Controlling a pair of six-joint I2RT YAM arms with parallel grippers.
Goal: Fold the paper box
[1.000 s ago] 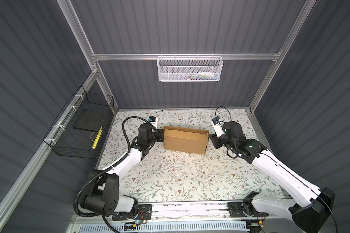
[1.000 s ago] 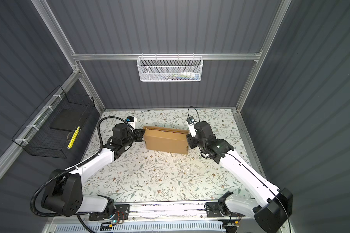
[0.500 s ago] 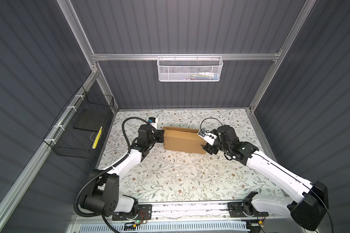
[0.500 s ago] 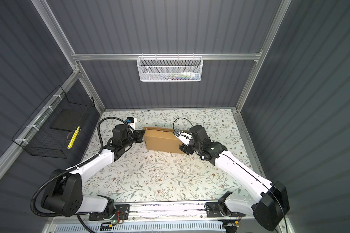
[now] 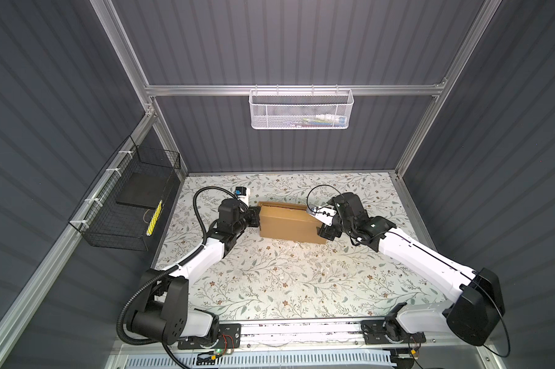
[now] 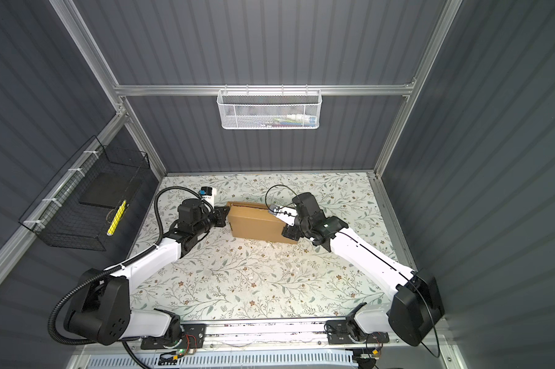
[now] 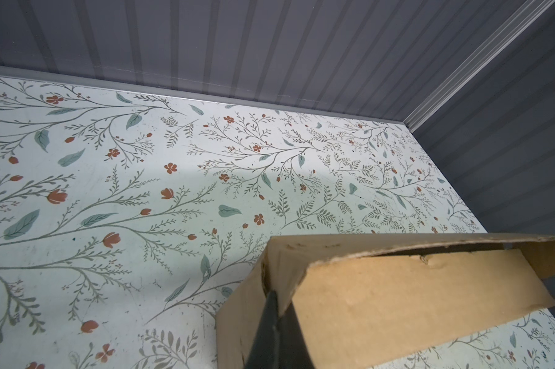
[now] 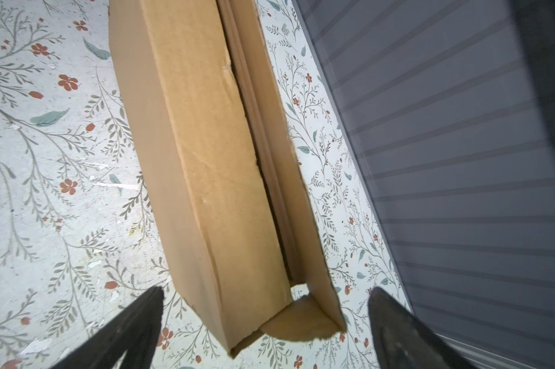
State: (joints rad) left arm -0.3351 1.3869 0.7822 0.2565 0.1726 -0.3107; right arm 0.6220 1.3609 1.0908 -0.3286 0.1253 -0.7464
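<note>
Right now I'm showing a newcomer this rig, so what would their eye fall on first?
A brown paper box lies on the far half of the floral table, its lid not quite shut. The left gripper pinches its left end with shut fingers, while the right gripper holds its fingers spread wide either side of the right end, clear of it.

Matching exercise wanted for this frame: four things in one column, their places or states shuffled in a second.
1. paper box
2. left gripper
3. right gripper
4. white basket

A. hanging high at the back
B. open, fingers either side of one box end
C. lying on the floral table
D. shut on the other box end

Pairs: 1-C; 2-D; 3-B; 4-A
</note>
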